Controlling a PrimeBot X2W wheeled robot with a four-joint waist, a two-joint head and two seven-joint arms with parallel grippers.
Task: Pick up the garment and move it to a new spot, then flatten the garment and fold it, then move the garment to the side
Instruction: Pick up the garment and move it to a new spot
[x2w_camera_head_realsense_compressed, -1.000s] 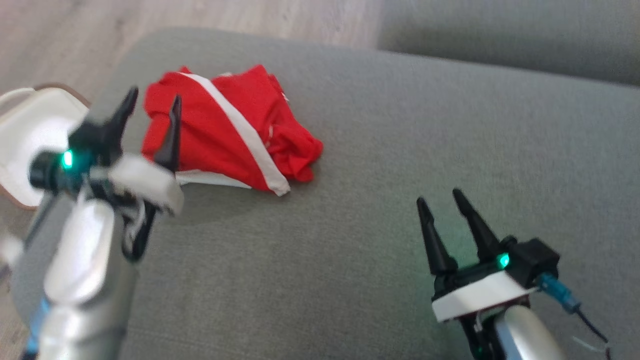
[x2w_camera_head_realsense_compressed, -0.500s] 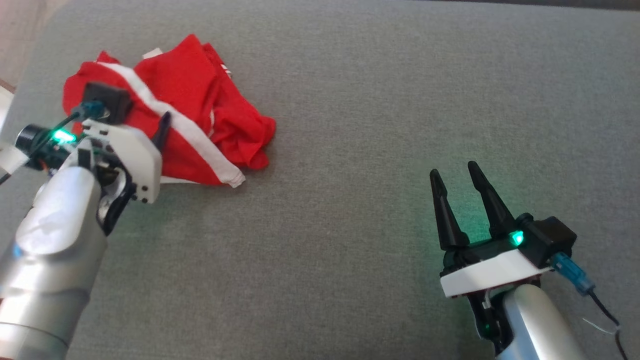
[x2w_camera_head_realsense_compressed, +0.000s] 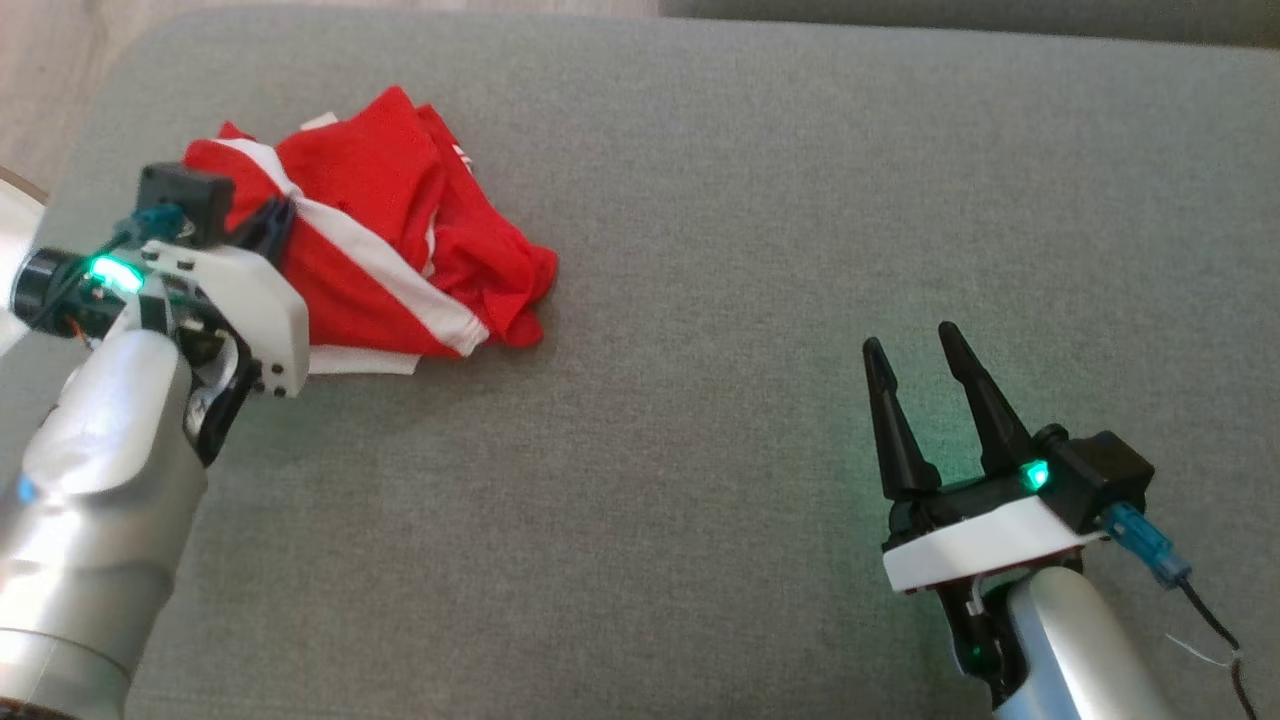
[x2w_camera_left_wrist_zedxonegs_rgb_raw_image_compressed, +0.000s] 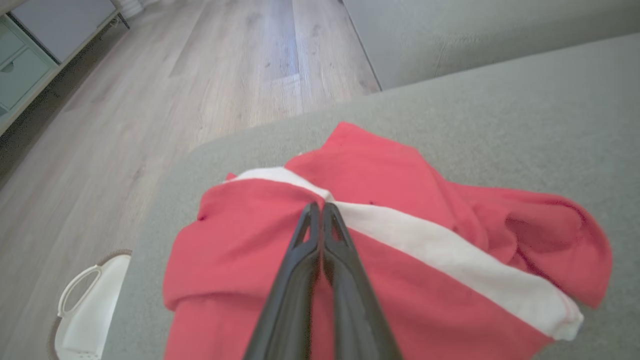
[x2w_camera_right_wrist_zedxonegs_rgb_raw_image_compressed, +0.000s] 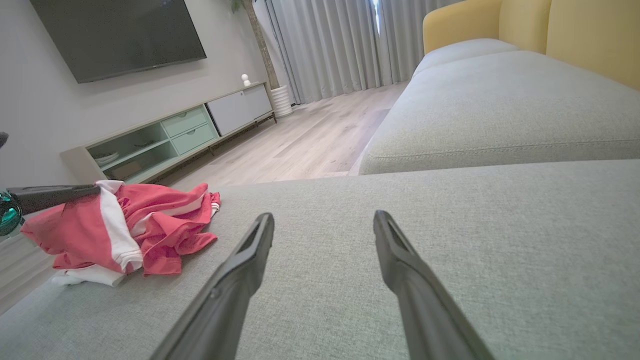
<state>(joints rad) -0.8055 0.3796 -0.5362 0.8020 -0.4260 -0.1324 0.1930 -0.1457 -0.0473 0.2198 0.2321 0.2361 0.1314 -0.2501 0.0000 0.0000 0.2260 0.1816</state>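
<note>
Garment (x2w_camera_head_realsense_compressed: 400, 250) first: red w/ a white stripe, scrunched in a heap near the far-left corner of the gray sofa (x2w_camera_head_realsense_compressed: 750, 300), close to the edge. Your L hand (x2w_camera_left_wrist_zedxonegs_rgb_raw_image_compressed: 320, 207) is clenched tight right on the white stripe, tips together, w/ a bit of cloth pinched between them, I think. That's the top of the heap, so it's an easy spot to lift from. Your R hand (x2w_camera_head_realsense_compressed: 908, 337) is spread wide w/ nothing in it, well apart from the garment over bare sofa, prob. waiting where there's room to lay it flat. Floor (x2w_camera_left_wrist_zedxonegs_rgb_raw_image_compressed: 150, 100) is just past the heap, so lift toward the middle. Writing: tiny white marks on the red cloth, too small to read. No brand I can see.
</note>
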